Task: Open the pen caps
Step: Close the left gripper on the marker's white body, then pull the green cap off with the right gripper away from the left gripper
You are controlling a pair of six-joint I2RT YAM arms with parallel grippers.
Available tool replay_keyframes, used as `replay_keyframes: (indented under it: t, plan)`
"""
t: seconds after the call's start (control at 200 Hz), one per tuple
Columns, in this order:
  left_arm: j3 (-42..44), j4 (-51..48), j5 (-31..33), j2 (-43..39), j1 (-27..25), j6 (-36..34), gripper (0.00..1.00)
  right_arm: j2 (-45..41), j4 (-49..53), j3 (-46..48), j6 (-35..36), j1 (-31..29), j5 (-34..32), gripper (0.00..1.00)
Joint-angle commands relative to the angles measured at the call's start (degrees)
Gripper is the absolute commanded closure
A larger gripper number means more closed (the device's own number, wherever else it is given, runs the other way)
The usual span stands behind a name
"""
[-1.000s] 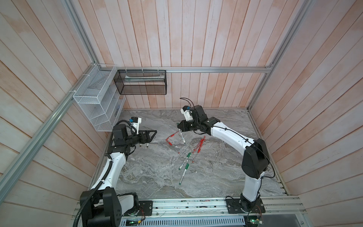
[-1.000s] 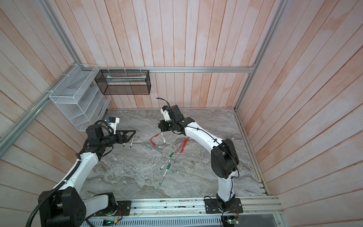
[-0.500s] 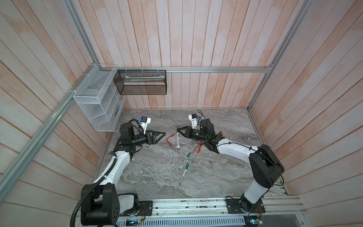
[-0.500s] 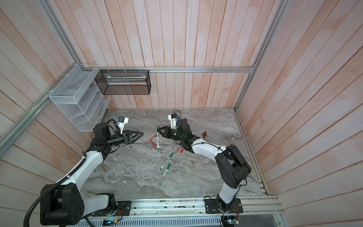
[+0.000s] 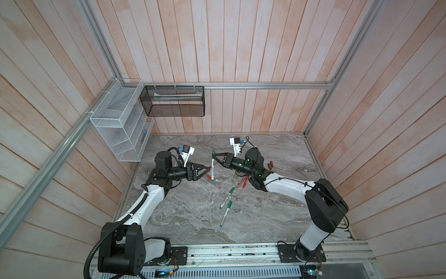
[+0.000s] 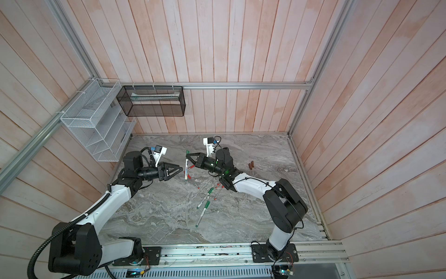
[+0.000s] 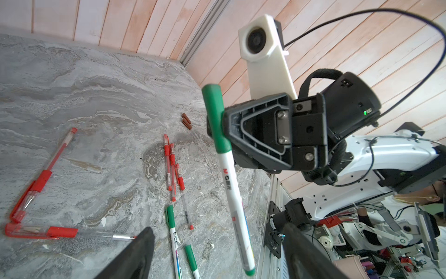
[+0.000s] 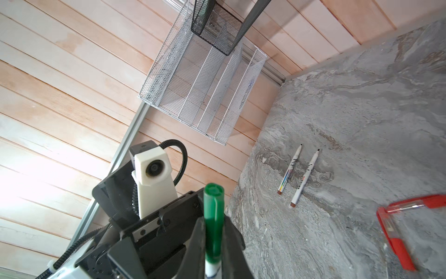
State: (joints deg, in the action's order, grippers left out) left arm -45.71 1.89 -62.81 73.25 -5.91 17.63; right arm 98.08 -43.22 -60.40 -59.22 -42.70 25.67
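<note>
Table (image 5: 193, 217): grey marbled top on which all the loose pens lie; the work itself takes place in the air above its middle.
Wire rack (image 5: 115, 125): white, fixed to the wall behind the left arm; no part in this step.
Right gripper (image 5: 213, 161): clamped on the green cap of one marker, holding it clear of the table. Its best role is as the anchor, firm and steady.
Left gripper (image 5: 208, 169): jaws spread wide, holding nothing. In the left wrist view the marker's barrel hangs between the two fingers (image 7: 142, 251) and touches neither. Judged next: centre on the barrel, grip it well below the cap, then pull straight along the marker's length, never sideways.
Pens waiting: red pens (image 7: 167, 159) and green markers (image 5: 226, 198) lie near the middle of the table, caps on as far as can be seen.
Bare barrels (image 8: 306, 178): two white ones without caps, side by side on the table.
Barrel (image 7: 235, 200): white and printed, far end free. It looks thin and smooth, so an off-centre grip would probably slip or swing it.
Green cap (image 7: 212, 103): still seated on the barrel, pinched on both sides by the right gripper.
Brown caps (image 5: 270, 165): two loose ones lying together beside the right arm.
</note>
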Motion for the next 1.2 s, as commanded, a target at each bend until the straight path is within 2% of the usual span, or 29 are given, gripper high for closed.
replay_keyframes:
  t: [0.0, 0.29, 0.415, 0.505, 0.6, 0.79, 0.98, 1.195]
  plan:
    - [-0.53, -0.74, 0.14, 1.5, -1.24, -2.29, 0.22, 1.45, -3.21, -1.33, 0.04, -1.59, 0.65, 1.0]
    - [-2.35, -0.33, -0.57, 3.24, -2.17, -1.28, 0.51, 3.29, -3.66, -2.49, -0.03, -2.57, 0.93, 1.0]
    - [-3.14, -2.53, 0.7, 3.04, -2.19, -2.99, 0.72, 3.18, -3.95, -2.85, -0.08, -2.65, 0.44, 1.0]
    - [-2.16, -1.85, 0.78, 2.99, -2.35, -3.57, 0.81, 3.25, -5.22, -2.31, -0.57, -2.57, 0.39, 1.0]
    - [-2.44, -4.52, 2.02, 2.58, -2.74, -6.07, 1.0, 3.39, -3.94, -2.96, -0.43, -2.0, 0.7, 1.0]
    - [-0.8, -6.51, 2.72, 1.64, -5.44, -9.92, 1.0, 3.72, -4.37, -4.78, -0.44, -0.66, -0.12, 1.0]
    - [1.36, -6.06, 2.22, 0.41, -6.81, -10.08, 1.0, 3.98, -6.18, -6.29, -0.72, 1.89, -2.09, 1.0]
    - [2.48, -5.61, 2.52, -0.23, -7.53, -9.68, 1.0, 5.07, -4.87, -10.24, -1.27, 4.14, -1.2, 1.0]
